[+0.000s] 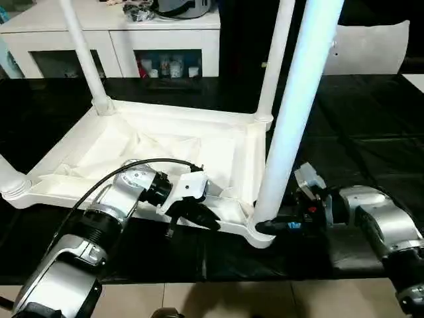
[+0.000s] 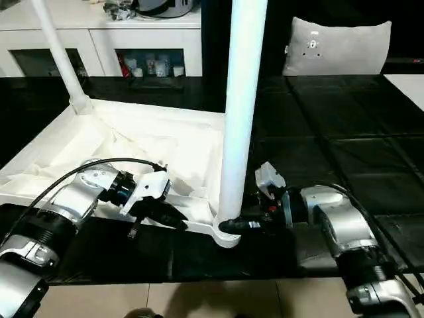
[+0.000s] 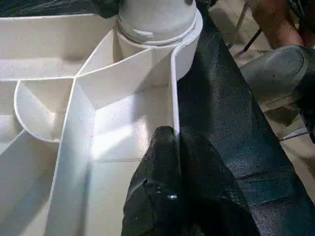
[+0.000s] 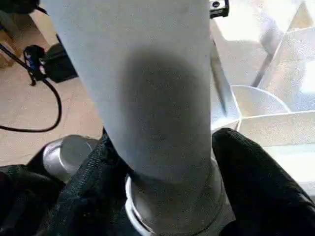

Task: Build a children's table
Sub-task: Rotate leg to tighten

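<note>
Right gripper (image 2: pixel 233 226): two black fingers (image 4: pixel 256 182) spread wide, one on each side of the base of the near white tapered round plastic leg (image 1: pixel 295 112), pressed against it just above the corner socket (image 1: pixel 260 233). The leg stands upright in that socket at the corner of the table nearest the robot's right.

Left gripper (image 1: pixel 192 213): black fingers (image 3: pixel 172 196) drawn close together, pinching the thin near side wall (image 3: pixel 174 93) of the white plastic children's table top (image 1: pixel 165 152); the wall edge runs between the two fingers in the left wrist view.

The table top lies upside down on the large black-covered work table (image 1: pixel 371 152), ribbed underside facing up. Ribs are thin, smooth white walls meeting at angles, with a curved rib near the corner. Sockets are round collars.

Other legs: one upright at the far left corner (image 1: pixel 83 50), one at the far right corner (image 1: pixel 275 59), and one at the near left corner (image 1: pixel 8 175) seen at its base.

The black covering shows square creases and a dull sheen. A white cabinet (image 1: pixel 112 33) stands behind the work table, a grey cushion (image 2: pixel 338 46) to the far right.
</note>
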